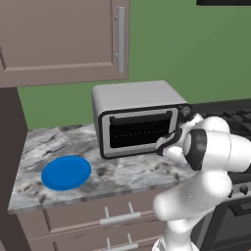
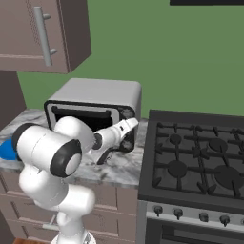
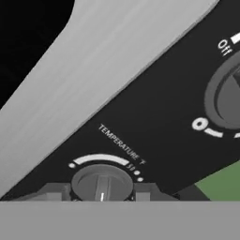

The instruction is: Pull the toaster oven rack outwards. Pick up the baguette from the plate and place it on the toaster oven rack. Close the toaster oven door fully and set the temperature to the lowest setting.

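One silver-grey toaster oven [image 1: 135, 115] sits on the marbled counter [image 1: 122, 171], door up against its dark front. Gripper [image 3: 102, 191] at the panel's right end, fingers [image 3: 56, 191] flanking the temperature knob [image 3: 101, 182]; contact unclear. Blue plate [image 1: 66, 172] lies bare, left of the oven.

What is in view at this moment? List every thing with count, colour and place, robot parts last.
toaster oven: one, silver-grey, on the counter by the stove
toaster oven door: one, dark glass, shut
temperature knob: one, dark, between the fingertips
second knob: one, dark, beside an Off mark
plate: one, blue, bare, left on the counter
counter: one, grey marble
stove: one, black, right of the oven
wall cabinet: one, brown, above the counter
drawers: brown, under the counter
wall: green
arm: one, white
gripper: one, mainly white, around the temperature knob
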